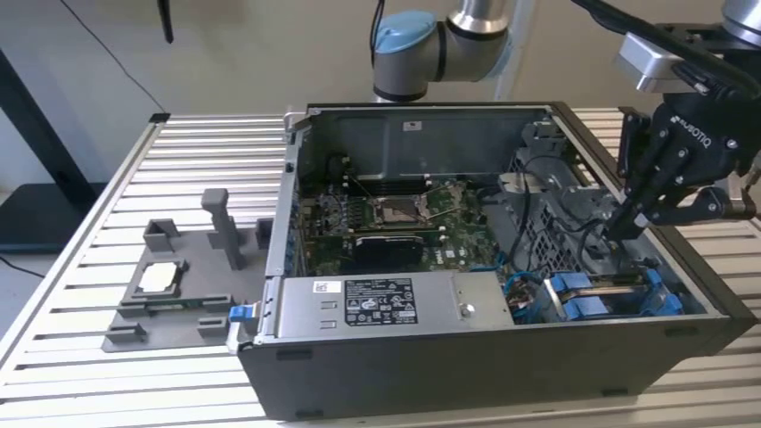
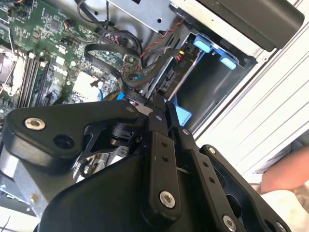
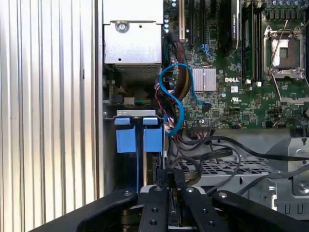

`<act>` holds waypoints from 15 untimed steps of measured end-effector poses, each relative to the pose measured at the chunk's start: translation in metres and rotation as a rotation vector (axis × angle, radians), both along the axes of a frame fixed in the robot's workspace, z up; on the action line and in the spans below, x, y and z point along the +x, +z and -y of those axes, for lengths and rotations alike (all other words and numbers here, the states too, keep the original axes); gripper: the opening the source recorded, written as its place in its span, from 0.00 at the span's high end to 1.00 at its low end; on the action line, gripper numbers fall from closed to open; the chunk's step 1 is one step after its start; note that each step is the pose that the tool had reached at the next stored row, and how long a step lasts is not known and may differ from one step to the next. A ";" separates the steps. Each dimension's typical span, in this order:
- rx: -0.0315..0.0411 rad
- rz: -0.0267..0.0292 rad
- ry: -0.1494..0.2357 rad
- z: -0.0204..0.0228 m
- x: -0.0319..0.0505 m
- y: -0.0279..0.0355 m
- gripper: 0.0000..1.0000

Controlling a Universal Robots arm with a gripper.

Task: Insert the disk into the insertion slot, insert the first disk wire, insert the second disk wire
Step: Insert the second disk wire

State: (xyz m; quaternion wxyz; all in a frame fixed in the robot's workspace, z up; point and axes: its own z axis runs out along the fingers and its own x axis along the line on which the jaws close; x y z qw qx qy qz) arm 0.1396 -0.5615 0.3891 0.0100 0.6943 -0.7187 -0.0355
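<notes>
The insertion slot [image 1: 601,294] is the dark perforated metal bay with blue clips [image 3: 137,137] in the near corner of the open computer case, on the exterior view's right. A flat pale edge, apparently the disk [image 1: 609,283], lies between the clips. Black and red-black disk wires [image 2: 145,67] loop beside the bay, and one runs down to a connector [image 2: 169,82] at the bay's end. My gripper [image 1: 621,227] reaches down into the case just behind the bay, its fingers [image 2: 157,116] together. I cannot tell whether anything is pinched between the tips [image 3: 170,176].
The grey labelled power-supply box [image 1: 380,303] sits along the case's near wall, beside the motherboard [image 1: 393,218]. A blue cable [image 3: 174,104] curls next to the bay. A grey fixture [image 1: 178,285] stands on the slatted table at the exterior view's left. A person's hand [image 2: 285,179] is near the case.
</notes>
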 end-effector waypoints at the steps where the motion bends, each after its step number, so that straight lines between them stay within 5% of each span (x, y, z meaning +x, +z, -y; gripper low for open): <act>1: -0.0008 0.0000 0.000 0.0000 0.0000 -0.0001 0.84; 7: -0.0067 0.0000 0.000 0.0008 0.0000 -0.0023 0.84; 15: -0.0117 0.0046 0.000 0.0011 0.0000 -0.0160 0.84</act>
